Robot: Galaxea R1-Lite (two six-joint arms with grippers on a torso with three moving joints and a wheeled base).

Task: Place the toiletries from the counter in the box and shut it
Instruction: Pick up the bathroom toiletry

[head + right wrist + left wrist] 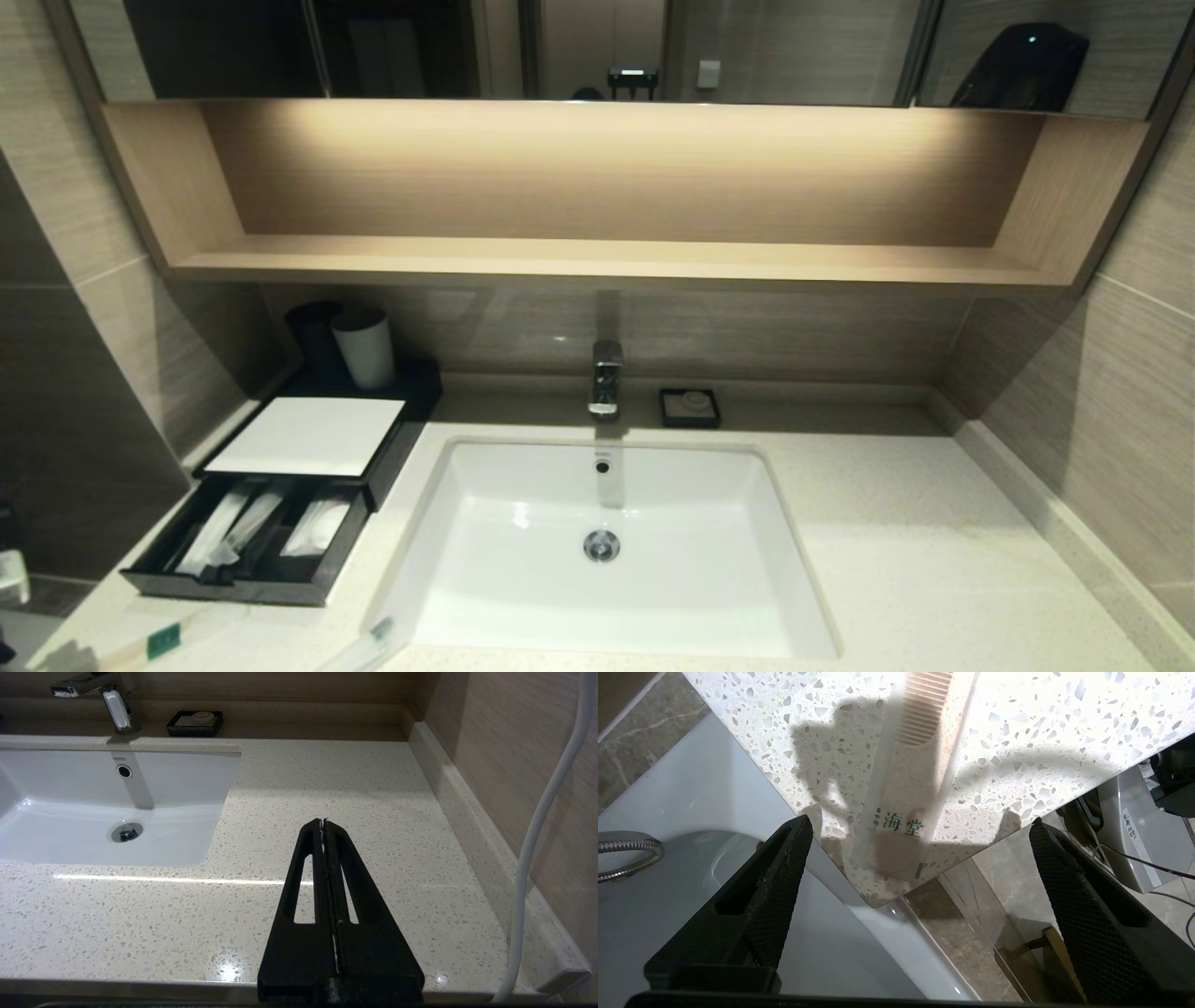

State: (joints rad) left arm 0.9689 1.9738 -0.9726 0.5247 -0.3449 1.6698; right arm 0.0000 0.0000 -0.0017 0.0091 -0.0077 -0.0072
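The box (303,434) stands on the counter (887,523) left of the sink, its drawer (243,579) pulled out. Whitish packets (217,527) lie in the drawer's compartments. Two toiletries lie on the counter's front left: a packet with a green label (163,641) and another (373,639) at the sink's corner. In the left wrist view a clear packet holding a comb (915,765) lies at the counter's corner. My left gripper (920,821) hovers over its near end, open wide and empty. My right gripper (322,821) is shut and empty above the counter right of the sink.
The white sink (607,541) with its faucet (605,378) fills the middle. A black soap dish (689,408) sits behind it and a grey cup (366,347) behind the box. The wooden shelf (607,257) overhangs the back. A white cable (537,826) hangs by the right wall.
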